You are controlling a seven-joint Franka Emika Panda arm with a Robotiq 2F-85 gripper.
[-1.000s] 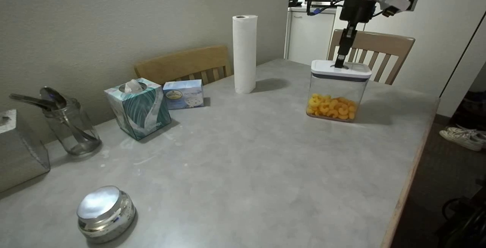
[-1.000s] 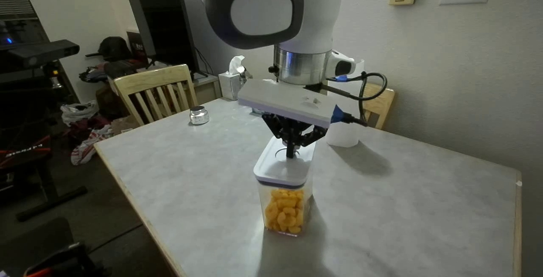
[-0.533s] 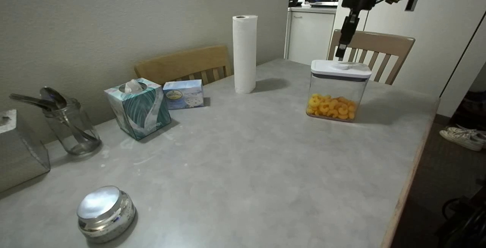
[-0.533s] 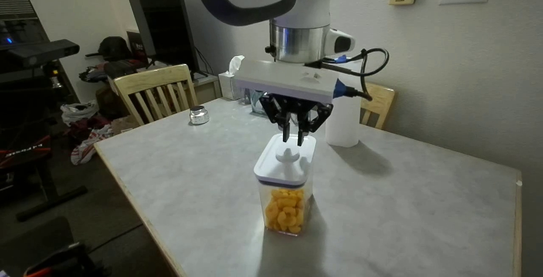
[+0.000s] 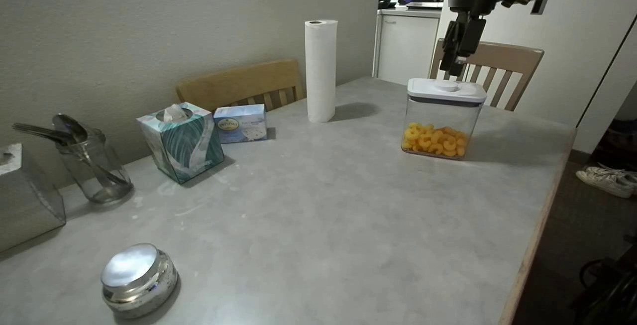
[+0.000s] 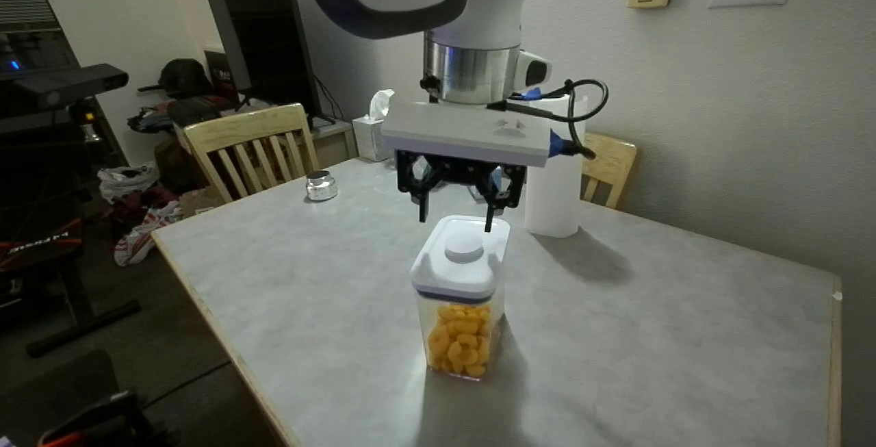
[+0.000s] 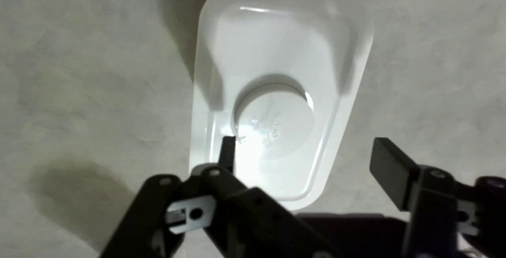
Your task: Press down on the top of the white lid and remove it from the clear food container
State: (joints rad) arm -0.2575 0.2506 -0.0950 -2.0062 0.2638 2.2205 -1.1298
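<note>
From a distance, I hold my black two-fingered gripper (image 6: 456, 222), fingers (image 7: 395, 171) spread wide apart, above the flat white rounded-rectangular plastic lid (image 6: 456, 272), its round centre button (image 7: 274, 121) raised. The lid sits on the squarish clear plastic food container (image 5: 440, 115), upright on the pale gray table (image 5: 323, 215) with curved yellow-orange snack pieces (image 5: 435, 141) in its lower part. Farther out stands a tall white paper towel roll (image 5: 321, 71), then a teal-and-white patterned tissue box (image 5: 183, 143) and, well apart in both exterior views, a squat round silver-coloured jar (image 5: 139, 282).
</note>
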